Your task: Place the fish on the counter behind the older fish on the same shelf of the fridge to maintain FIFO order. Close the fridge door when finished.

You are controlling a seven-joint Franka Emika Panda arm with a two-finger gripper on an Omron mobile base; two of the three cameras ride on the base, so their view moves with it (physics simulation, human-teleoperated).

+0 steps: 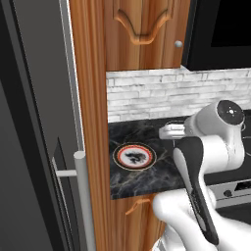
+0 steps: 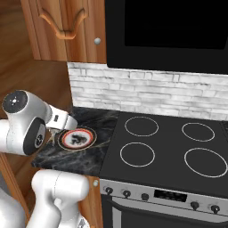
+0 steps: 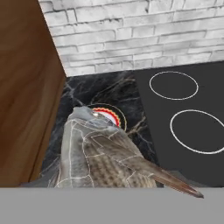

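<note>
Fish [image 3: 103,157] right against claw, above counter [image 3: 131,89]

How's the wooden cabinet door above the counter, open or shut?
Shut: the wooden cabinet door lies flush with its frame in both base views, no gap showing.

Round plate [image 2: 77,138] with red and white rim at middle left of right base view. Black stovetop [image 2: 173,151] with four white rings to its right; pale brick backsplash [image 2: 147,91] above; wooden cabinet door [image 1: 142,29] at top.
</note>
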